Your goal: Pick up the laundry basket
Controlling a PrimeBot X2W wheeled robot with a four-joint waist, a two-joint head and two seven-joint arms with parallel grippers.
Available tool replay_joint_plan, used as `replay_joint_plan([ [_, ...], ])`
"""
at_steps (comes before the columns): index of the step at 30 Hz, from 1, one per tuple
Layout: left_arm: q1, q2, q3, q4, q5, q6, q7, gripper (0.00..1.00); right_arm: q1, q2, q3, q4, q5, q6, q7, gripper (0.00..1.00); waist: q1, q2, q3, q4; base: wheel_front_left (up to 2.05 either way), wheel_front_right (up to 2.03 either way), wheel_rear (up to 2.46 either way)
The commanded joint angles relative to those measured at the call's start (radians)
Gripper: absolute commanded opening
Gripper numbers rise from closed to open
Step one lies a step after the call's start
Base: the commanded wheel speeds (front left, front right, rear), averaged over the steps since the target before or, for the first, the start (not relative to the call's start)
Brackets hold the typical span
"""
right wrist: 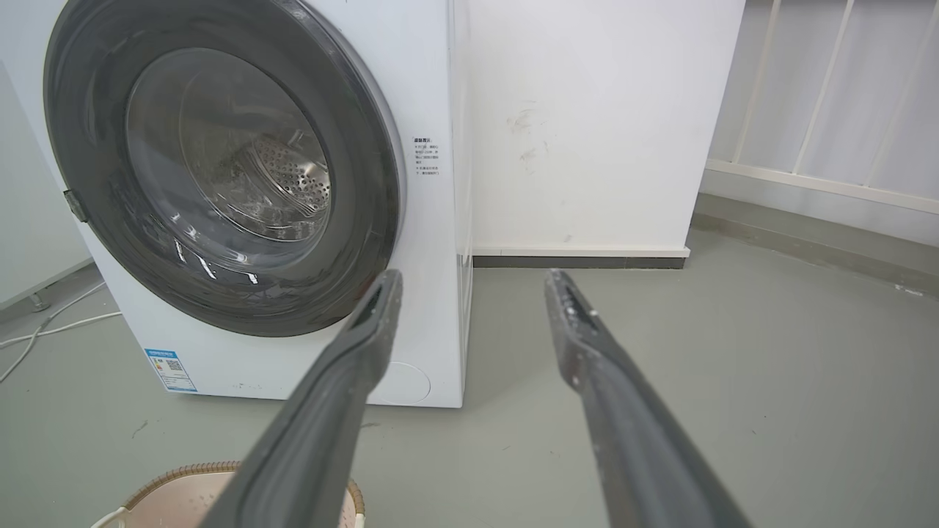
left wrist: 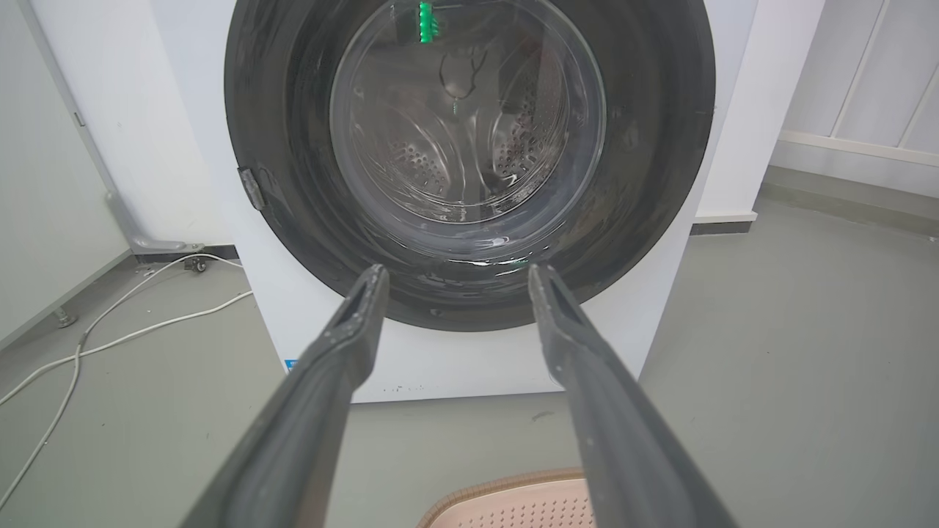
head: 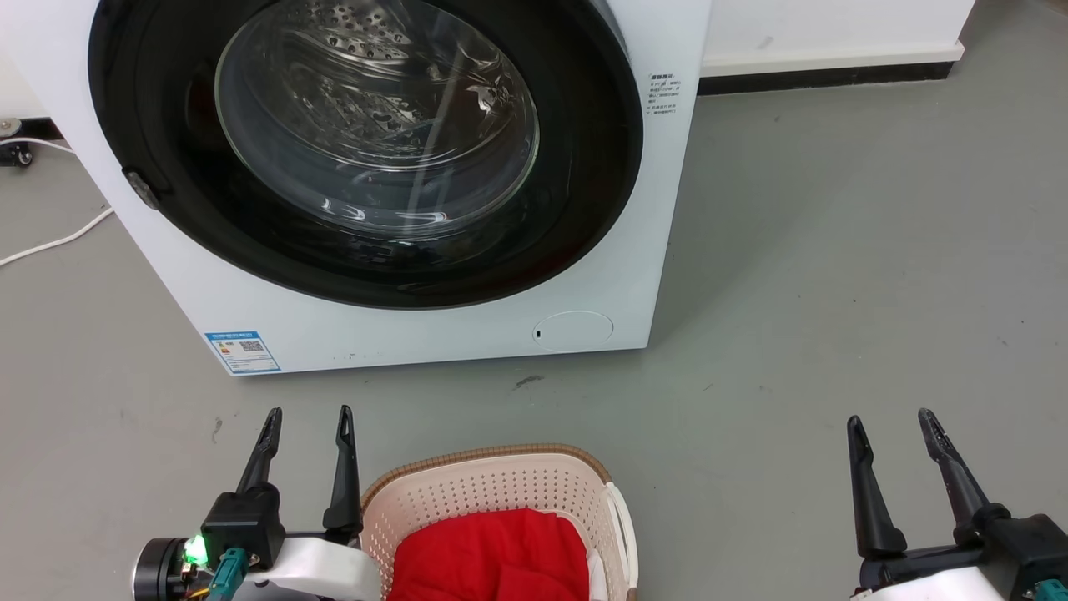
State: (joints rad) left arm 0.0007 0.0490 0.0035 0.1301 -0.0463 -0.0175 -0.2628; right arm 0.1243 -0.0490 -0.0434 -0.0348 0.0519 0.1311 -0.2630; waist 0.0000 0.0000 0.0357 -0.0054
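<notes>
Laundry basket on a grey floor in front of a washing machine, both pincers empty.

The laundry basket (head: pixel 488 488), with a red cloth (head: pixel 492 555) inside, sits on the smooth grey floor (head: pixel 834 292), near the front of the white washing machine (head: pixel 417 334), whose round glass door is closed. The left pincer (head: pixel 309 412) is spread wide and holds nothing, its inner finger just beside the basket's brown rim. The right pincer (head: pixel 889 416), also wide apart and empty, hangs well off to the basket's other side. A white cable (head: pixel 50 244) trails over the floor beside the machine. A white wall (right wrist: pixel 587 110) and pale railing (right wrist: pixel 843 110) stand behind.
</notes>
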Motion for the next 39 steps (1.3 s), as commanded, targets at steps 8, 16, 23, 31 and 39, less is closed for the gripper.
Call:
replay_joint_plan([
  [8, -0.026, 0.003, 0.025, 0.036, 0.017, -0.001, -0.003, 1.0, -0.03, -0.002, 0.035, 0.014, -0.02, 0.0, -0.003, 1.0, 0.0, 0.0, 0.027, -0.002, 0.0, 0.0, 0.0],
  [16, -0.118, 0.024, 0.056, 0.182, 0.02, -0.019, -0.003, 1.0, -0.158, -0.002, 0.105, 0.158, -0.013, -0.001, -0.003, 1.0, 0.0, 0.0, 0.12, 0.0, 0.0, 0.0, 0.0],
  [23, -0.255, 0.059, 0.073, 0.358, 0.015, -0.041, -0.003, 1.0, -0.322, -0.002, 0.18, 0.322, -0.053, -0.001, -0.003, 1.0, 0.0, 0.0, 0.252, 0.007, 0.0, 0.0, 0.0],
  [31, -0.409, 0.096, 0.078, 0.57, 0.013, -0.053, -0.003, 1.0, -0.487, -0.002, 0.24, 0.508, -0.075, -0.001, -0.003, 1.0, 0.0, 0.0, 0.391, 0.019, 0.0, 0.0, 0.0],
  [39, -0.52, 0.114, 0.061, 0.741, 0.003, -0.078, -0.003, 1.0, -0.606, -0.002, 0.275, 0.661, -0.107, -0.001, -0.003, 1.0, 0.0, 0.0, 0.492, 0.026, 0.0, 0.0, 0.0],
])
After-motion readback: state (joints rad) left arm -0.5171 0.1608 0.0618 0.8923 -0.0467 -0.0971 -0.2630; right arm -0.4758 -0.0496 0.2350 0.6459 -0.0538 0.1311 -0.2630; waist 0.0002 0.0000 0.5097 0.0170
